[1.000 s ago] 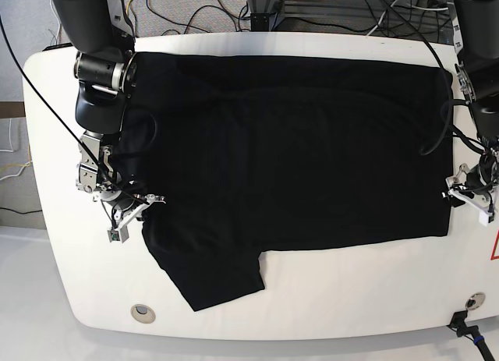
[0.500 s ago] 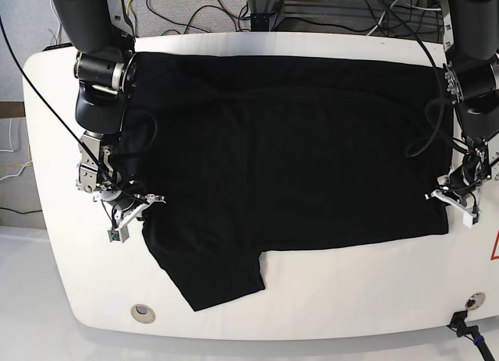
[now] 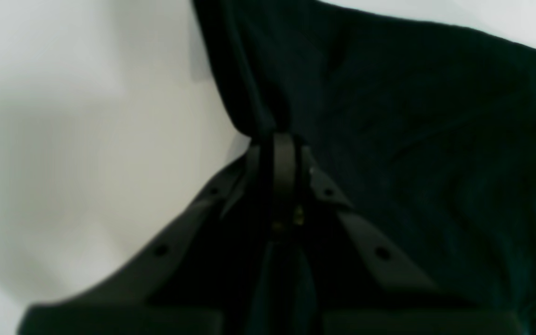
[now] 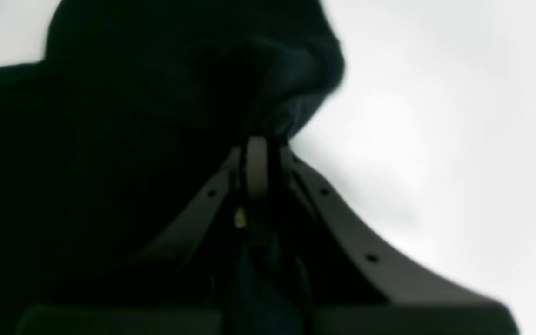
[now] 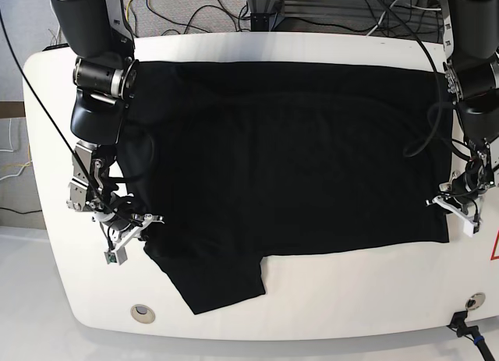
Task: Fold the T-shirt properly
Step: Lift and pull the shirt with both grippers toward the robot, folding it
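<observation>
The black T-shirt (image 5: 288, 150) lies spread over the white table (image 5: 351, 299), with one sleeve (image 5: 218, 283) hanging toward the front left. My right gripper (image 5: 140, 221), on the base view's left, is shut on the shirt's edge beside that sleeve. The right wrist view shows its closed tip (image 4: 258, 139) pinching bunched black cloth (image 4: 110, 139). My left gripper (image 5: 446, 199), on the base view's right, is shut on the shirt's right edge. The left wrist view shows its tip (image 3: 277, 139) clamping a fold of the shirt (image 3: 412, 116). The neck tag is hidden.
Cables (image 5: 195, 18) lie behind the table's back edge. A round hole (image 5: 142, 311) sits at the front left and a fitting (image 5: 473, 302) at the front right. A red mark (image 5: 494, 248) shows at the right edge.
My right gripper has moved toward the table's front, drawing the sleeve side with it. My left gripper shifted inward onto the shirt's right edge, then slightly forward.
</observation>
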Available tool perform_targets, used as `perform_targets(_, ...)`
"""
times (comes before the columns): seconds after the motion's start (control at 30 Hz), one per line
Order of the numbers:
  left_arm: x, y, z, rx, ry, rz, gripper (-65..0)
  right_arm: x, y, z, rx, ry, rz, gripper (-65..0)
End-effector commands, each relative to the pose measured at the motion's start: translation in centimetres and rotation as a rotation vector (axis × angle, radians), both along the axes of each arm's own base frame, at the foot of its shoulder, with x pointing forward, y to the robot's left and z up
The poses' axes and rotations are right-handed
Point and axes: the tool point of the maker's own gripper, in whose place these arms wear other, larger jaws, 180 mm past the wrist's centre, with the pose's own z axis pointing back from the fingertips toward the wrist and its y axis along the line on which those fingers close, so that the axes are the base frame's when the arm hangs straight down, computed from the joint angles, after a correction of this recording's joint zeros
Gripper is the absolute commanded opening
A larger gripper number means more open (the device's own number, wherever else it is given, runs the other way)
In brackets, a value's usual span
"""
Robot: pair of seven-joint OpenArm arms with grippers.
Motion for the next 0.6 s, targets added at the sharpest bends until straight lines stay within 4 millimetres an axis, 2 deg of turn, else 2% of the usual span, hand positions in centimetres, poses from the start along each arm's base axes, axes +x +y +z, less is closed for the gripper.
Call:
perform_targets(0.0,1.7,1.5,3.8,0.032,-0.088,-0.004,-65.0,1.8,-0.9,3.8,-0.028,-0.083,-0.003,-65.0)
perform_targets(0.13,1.6,2.4,6.0,0.089,-0.134,-0.037,-65.0,1.0,-2.9,4.0,-0.085,-0.063,-0.016,-65.0)
perform_targets(0.3,0.5,2.0,8.2,0.100,-0.205,-0.085,-65.0,-0.9,-5.3,4.2,-0.145,-0.077,-0.021,-65.0)
perform_targets(0.57,-2.8,2.3,10.1,0.018,-0.288,-0.068,-65.0,-5.3,-5.8,5.2,-0.209,-0.132,-0.002,-65.0)
